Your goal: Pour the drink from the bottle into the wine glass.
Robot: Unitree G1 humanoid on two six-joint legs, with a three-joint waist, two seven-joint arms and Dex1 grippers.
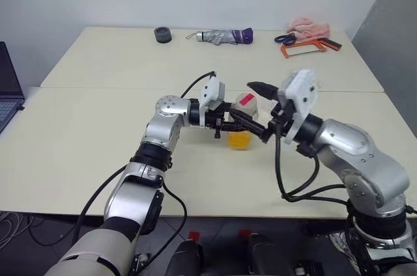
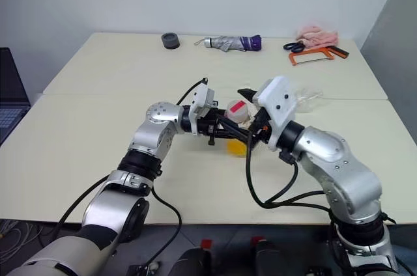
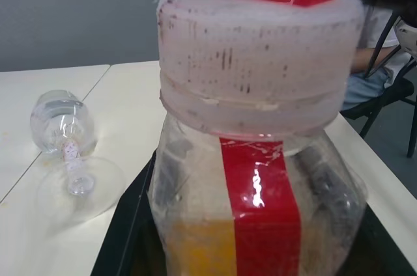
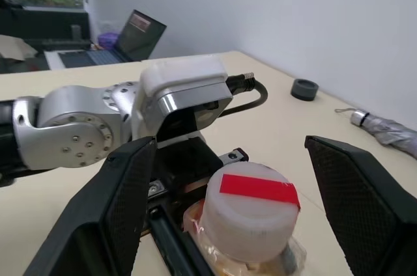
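My left gripper [image 1: 229,126] is shut on the bottle [image 3: 257,178], holding it upright just above the middle of the table. The bottle is clear plastic with a red label strip and a pale cap [image 4: 251,211] bearing a red strip. The orange drink [image 1: 239,140] fills its lower part. My right gripper [image 4: 229,140] stands open, one finger on each side of the cap without touching it. The wine glass [image 3: 65,139] lies on its side on the table beyond the bottle, also visible as the clear glass [image 2: 309,96] behind my right wrist.
Along the table's far edge [image 1: 195,28] lie a black tape roll [image 1: 163,34], a folded umbrella [image 1: 225,35], scissors [image 1: 285,39], an orange saw frame [image 1: 303,48] and a pink cloth [image 1: 309,27]. A laptop [image 1: 6,87] sits at the far left.
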